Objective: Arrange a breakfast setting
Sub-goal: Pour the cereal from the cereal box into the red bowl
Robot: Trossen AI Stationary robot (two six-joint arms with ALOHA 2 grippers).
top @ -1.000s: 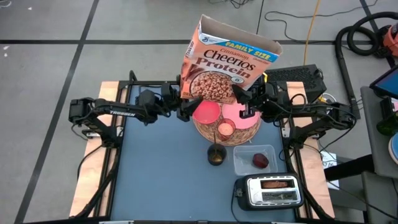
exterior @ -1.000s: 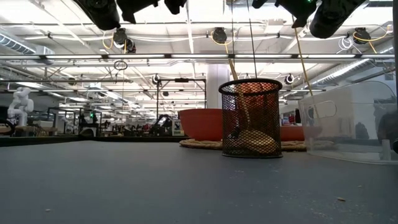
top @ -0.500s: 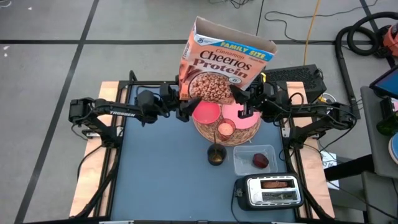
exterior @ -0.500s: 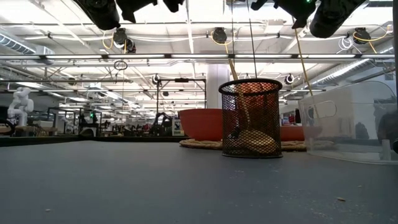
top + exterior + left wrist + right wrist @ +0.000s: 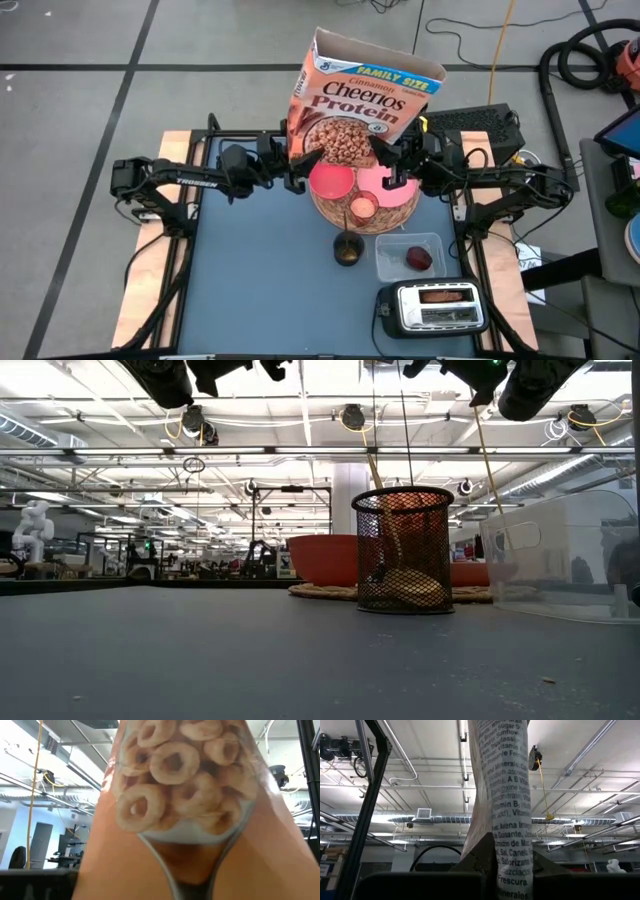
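While the right gripper pinches the box upright, the left gripper sits against it — grip unclear.

Bright white ceiling lights shine down and glare in the low view, the table is evenly lit with soft shadows, and the cereal box looks blurry up close
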